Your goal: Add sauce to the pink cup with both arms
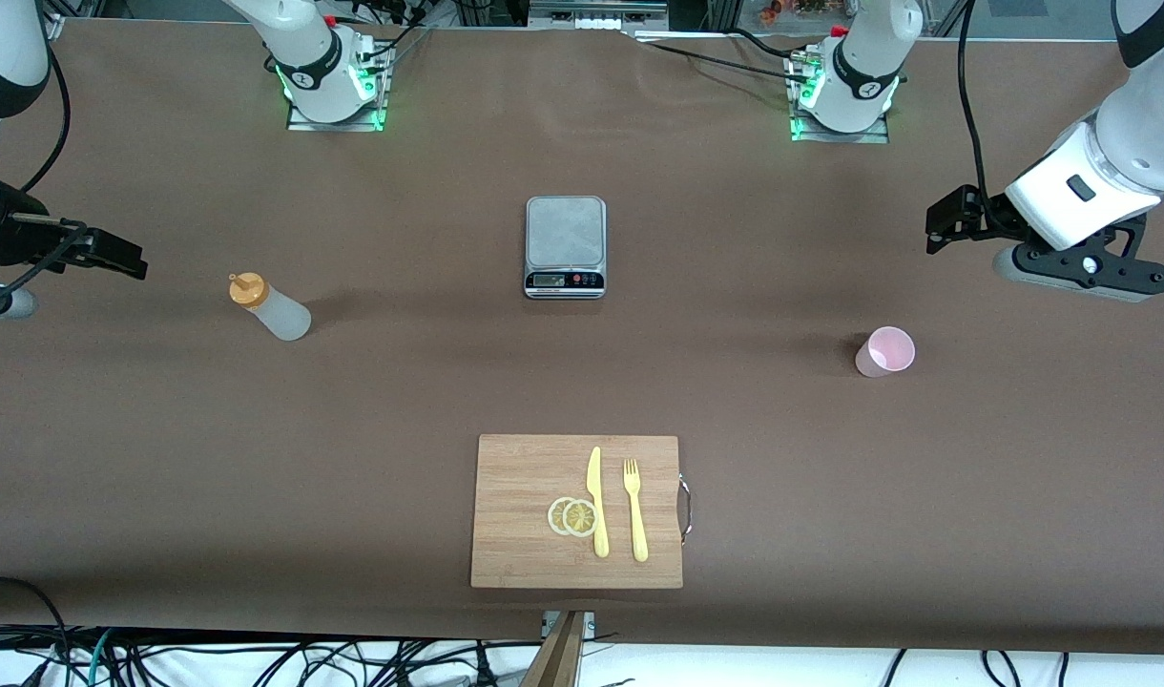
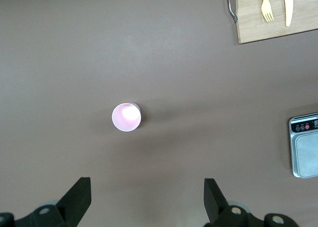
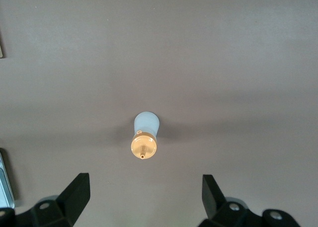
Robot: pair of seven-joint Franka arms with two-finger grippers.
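The sauce (image 1: 271, 307) stands upright on the brown table (image 1: 429, 382) toward the right arm's end, orange cap (image 3: 144, 146) on, nothing touching it. The right wrist view looks almost straight down on the nozzle.

The cup (image 1: 885, 351) stands upright toward the left arm's end, well apart from the sauce, mouth up; its pale inside shows in the left wrist view (image 2: 126, 117).

The right gripper (image 3: 144, 197) hangs in the air over the table at the right arm's end, just beside the sauce. Its fingers (image 3: 77, 192) stand wide apart and hold nothing.

The left gripper (image 2: 147, 199) hangs over the table at the left arm's end, near the cup, likewise spread wide and empty — the cup shows between and ahead of its two fingers (image 2: 79, 194) in its own wrist view.

Between sauce and cup, and farther from the front camera than either, sits a scale (image 1: 565, 246) (grey platform, small display on its near edge). Nearer the camera lies a wooden board (image 1: 525, 544) with a metal handle; on it are a yellow knife (image 1: 597, 501), a yellow fork (image 1: 634, 509) beside it, and two lemon slices (image 1: 572, 516) touching the knife — one overlapping the other.
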